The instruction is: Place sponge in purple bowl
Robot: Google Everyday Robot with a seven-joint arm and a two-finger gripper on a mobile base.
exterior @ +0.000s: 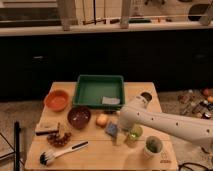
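The blue sponge (112, 129) sits near the middle of the wooden table (100, 157), right of a yellow round fruit (102, 119). My gripper (116, 132) is at the end of the white arm (160, 122) that reaches in from the right. It is low over the table and right at the sponge, partly covering it. The purple bowl (79, 117) stands upright to the left of the sponge, beyond the fruit, with nothing in it.
A green tray (85, 90) with a grey patch (110, 100) is at the back. An orange bowl (56, 99) is at the left. A tan block (46, 128), a dark red cluster (57, 139) and a brush (62, 152) lie front left. Two green cups (134, 133) (153, 145) stand under the arm.
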